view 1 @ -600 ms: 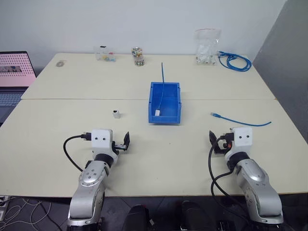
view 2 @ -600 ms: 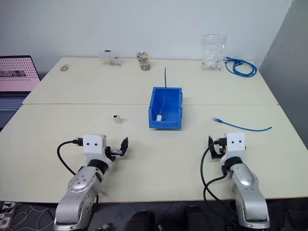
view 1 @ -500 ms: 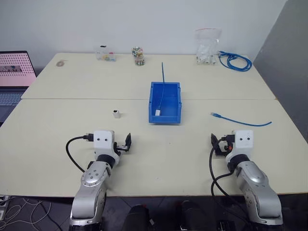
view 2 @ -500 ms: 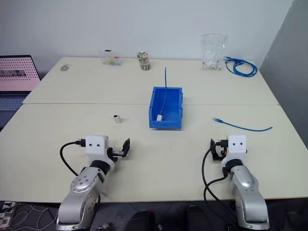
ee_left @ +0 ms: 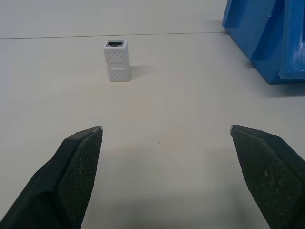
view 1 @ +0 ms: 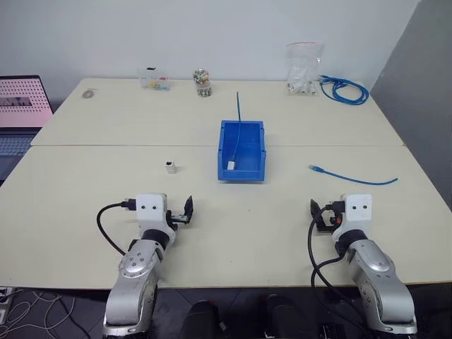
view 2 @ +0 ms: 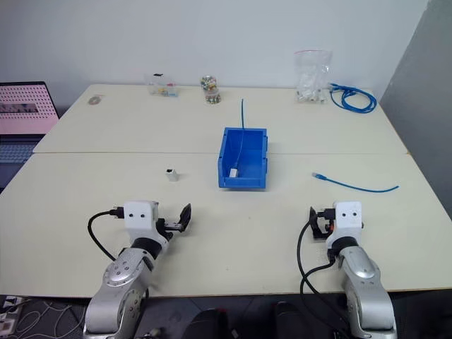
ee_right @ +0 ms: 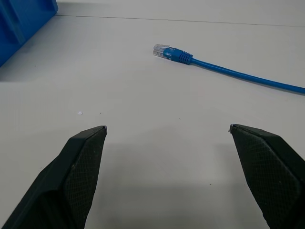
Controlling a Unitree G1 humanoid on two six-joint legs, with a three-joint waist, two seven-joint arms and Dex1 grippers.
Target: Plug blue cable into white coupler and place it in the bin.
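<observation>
The blue cable (view 1: pixel 353 178) lies loose on the table at the right, its clear plug (ee_right: pixel 162 50) toward the bin. The white coupler (view 1: pixel 170 167) stands upright left of the bin, dark socket up; it is also ahead in the left wrist view (ee_left: pixel 117 59). The blue bin (view 1: pixel 222 152) sits at the table's middle. My left gripper (view 1: pixel 185 210) is open and empty near the front edge, well short of the coupler. My right gripper (view 1: pixel 316 214) is open and empty, short of the cable's plug end.
Inside the bin another thin blue cable (view 1: pixel 238 113) with a white piece leans over the far wall. At the back stand a clear bag of white pieces (view 1: pixel 304 70), a coiled blue cable bundle (view 1: pixel 345 90), a small jar (view 1: pixel 203 82) and a clear box (view 1: pixel 154 80). A laptop (view 1: pixel 21 106) sits far left.
Both arms have drawn back slightly toward the table's near edge. Both grippers stay open; cable, coupler and bin have not moved.
</observation>
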